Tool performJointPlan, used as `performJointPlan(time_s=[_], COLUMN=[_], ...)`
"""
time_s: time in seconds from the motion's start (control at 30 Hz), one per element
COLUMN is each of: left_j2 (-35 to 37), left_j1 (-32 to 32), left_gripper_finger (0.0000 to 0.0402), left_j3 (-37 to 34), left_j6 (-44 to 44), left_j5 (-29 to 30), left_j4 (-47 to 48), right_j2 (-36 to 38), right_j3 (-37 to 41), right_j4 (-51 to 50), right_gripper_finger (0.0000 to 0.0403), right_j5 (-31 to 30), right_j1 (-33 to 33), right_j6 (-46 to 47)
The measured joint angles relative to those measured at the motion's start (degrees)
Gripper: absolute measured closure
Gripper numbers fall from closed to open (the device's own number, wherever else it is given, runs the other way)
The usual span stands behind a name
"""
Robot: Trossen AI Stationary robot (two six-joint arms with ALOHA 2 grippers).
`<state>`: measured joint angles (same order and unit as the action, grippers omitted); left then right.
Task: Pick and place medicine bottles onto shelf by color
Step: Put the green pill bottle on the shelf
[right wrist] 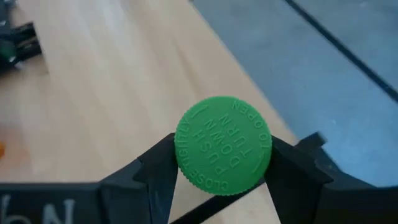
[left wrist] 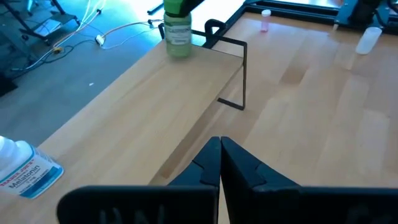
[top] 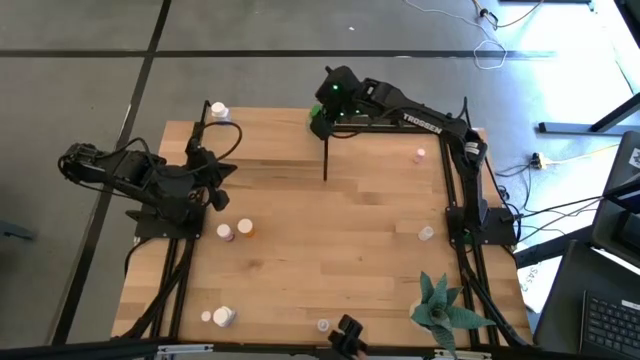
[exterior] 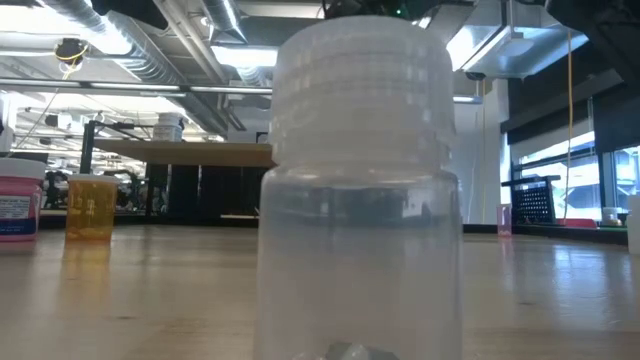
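Up at twelve o'clock, the right pincer point(right wrist: 222, 163) clamps the green bottle point(right wrist: 223, 145) on the shelf point(left wrist: 186, 99); the left pincer point(left wrist: 221, 163), at nine o'clock, sits shut together.

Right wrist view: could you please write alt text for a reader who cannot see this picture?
Seen from above, the right gripper holds a green bottle cap between its two dark fingers, one on each side. The cap carries raised lettering about pushing down and turning. Below lies the light wood shelf, with grey floor beyond its edge.
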<state>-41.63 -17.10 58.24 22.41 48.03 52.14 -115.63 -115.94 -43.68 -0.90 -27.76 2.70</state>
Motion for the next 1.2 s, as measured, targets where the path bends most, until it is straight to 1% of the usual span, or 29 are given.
performJointPlan(time_s=[0.2,0.37,0.93,1.03,1.2], left_j2=[0.02,0.00,0.00,0.02,0.02], left_j1=[0.00,0.00,0.00,0.00,0.00], left_gripper_finger=[0.0401,0.0401,0.0401,0.0401,0.0401], left_j3=[0.00,0.00,0.00,0.00,0.00], left_j6=[0.04,0.04,-0.03,-0.04,-0.04], left_j5=[-2.75,-3.92,-4.05,-4.05,-4.05], left_j4=[0.02,0.02,0.04,0.04,0.06], right_j2=[0.00,0.00,-0.24,-0.24,-0.24], right_j3=[0.00,0.00,0.00,0.00,0.00], right_j4=[1.42,1.19,-1.29,-1.32,-1.48], right_gripper_finger=[0.0199,0.0199,0.0198,0.0189,0.0162], right_j5=[-0.05,-0.08,0.10,0.10,0.05], right_j1=[-0.30,-0.32,-0.95,-0.95,-0.95], right_j6=[0.02,0.21,1.31,1.10,-0.14])
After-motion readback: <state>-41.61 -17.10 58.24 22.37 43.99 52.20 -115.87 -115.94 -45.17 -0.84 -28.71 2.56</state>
